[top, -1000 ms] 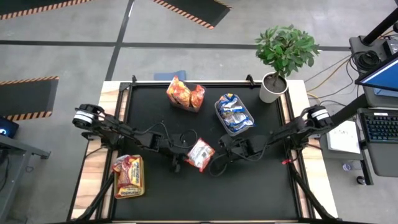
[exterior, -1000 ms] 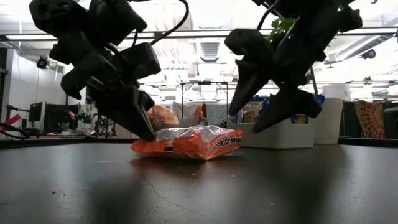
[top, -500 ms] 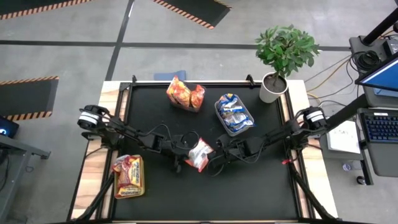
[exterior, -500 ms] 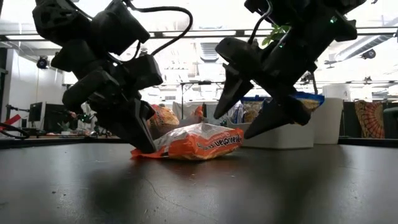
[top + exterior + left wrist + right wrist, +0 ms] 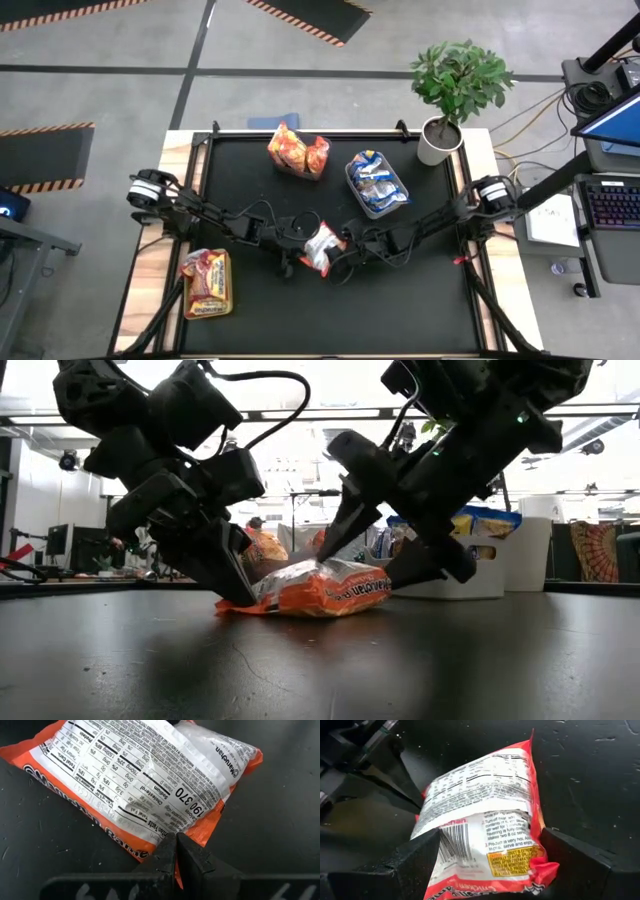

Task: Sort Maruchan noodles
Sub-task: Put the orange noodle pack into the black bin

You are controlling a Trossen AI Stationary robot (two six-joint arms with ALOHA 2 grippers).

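One orange-edged Maruchan noodle packet lies label side up near the table's middle, between both grippers. My left gripper is shut at the packet's left end. My right gripper is open, with one finger on each side of the packet's right end. Whether those fingers touch the packet, I cannot tell. In the low view the packet rests on the table. My left gripper pinches the packet's orange edge seam between its two shut fingers, coming in slanting down from the table's left. That end sits at the table surface, and the packet's body bulges up beyond the fingertips.
Orange packets stand in a pile at the far edge. A grey bin beside them holds blue-and-yellow packets. A yellow-green bin at the near left holds red ones. A potted plant stands at the far right corner.
My right gripper has moved toward the table's left and down, until its open fingers straddle the packet's right end. My left gripper has closed in on the packet's left end. The packet has shifted slightly and now bulges up instead of lying flat.
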